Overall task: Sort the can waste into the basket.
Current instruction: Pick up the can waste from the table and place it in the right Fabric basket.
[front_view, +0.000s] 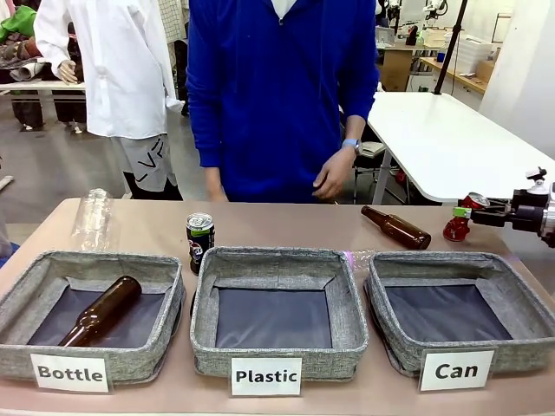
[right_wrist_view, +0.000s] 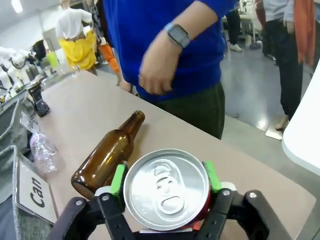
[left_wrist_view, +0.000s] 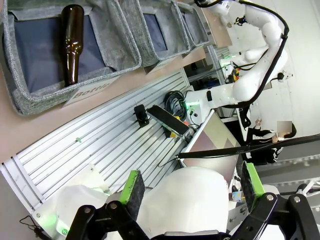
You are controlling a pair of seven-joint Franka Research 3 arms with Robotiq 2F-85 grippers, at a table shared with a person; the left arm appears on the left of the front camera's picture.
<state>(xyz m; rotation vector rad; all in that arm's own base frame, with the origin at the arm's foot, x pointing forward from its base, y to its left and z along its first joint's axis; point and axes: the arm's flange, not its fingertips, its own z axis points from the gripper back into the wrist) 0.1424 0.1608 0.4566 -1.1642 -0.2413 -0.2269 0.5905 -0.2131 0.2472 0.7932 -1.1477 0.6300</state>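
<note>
Front view: the right gripper (front_view: 466,213) is reaching in just behind the far right corner of the Can basket (front_view: 451,263) and is clamping the red can (front_view: 456,227), which is sitting tilted beyond that basket's far rim, not inside it. In the right wrist view, the green pads (right_wrist_view: 118,178) are pressing on both sides of the can's silver top, and the basket's white label (right_wrist_view: 34,192) is showing off to the left. A brown bottle (front_view: 396,227) is lying on its side just behind the basket's far rim, beside the red can. The black can (front_view: 200,242) is standing upright well to the left of the Can basket, past the Plastic basket (front_view: 276,258). A person's hand (front_view: 334,173) is hanging farther back, beyond the brown bottle. In the left wrist view, the left gripper (left_wrist_view: 192,185) is spreading its fingers wide, grasping nothing, far from the Can basket.
</note>
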